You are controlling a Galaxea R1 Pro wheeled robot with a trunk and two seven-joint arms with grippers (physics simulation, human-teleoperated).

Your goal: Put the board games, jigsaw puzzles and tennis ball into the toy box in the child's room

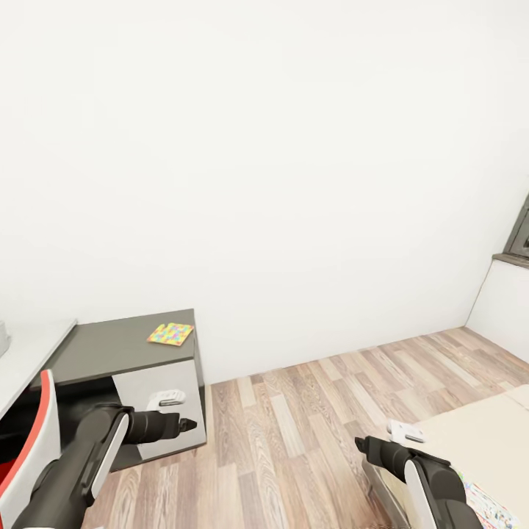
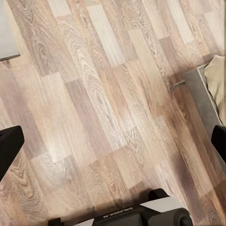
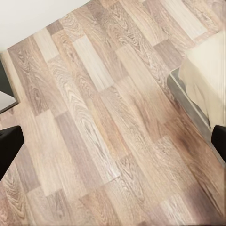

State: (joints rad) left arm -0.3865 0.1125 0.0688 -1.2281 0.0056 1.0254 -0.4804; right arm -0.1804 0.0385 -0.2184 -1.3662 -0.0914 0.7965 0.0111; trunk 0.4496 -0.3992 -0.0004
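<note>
Robot is standing between bed and desk, both arms carried low and holding nothing.

Nearest, the left gripper (image 1: 184, 425) and the right gripper (image 1: 361, 444) are hanging over the wood floor (image 1: 308, 419), probably tucked in for travelling; in both wrist views the dark fingertips are sitting at opposite edges, so the jaws are standing wide apart. At the right, a board game (image 1: 488, 507) is lying on the bed (image 1: 477, 433); the wrist views are giving only the mattress corner and grey frame. Farther, one jigsaw puzzle (image 1: 170, 334) is resting flat on the dark grey unit of the table (image 1: 110, 345), seen from the head camera.
</note>
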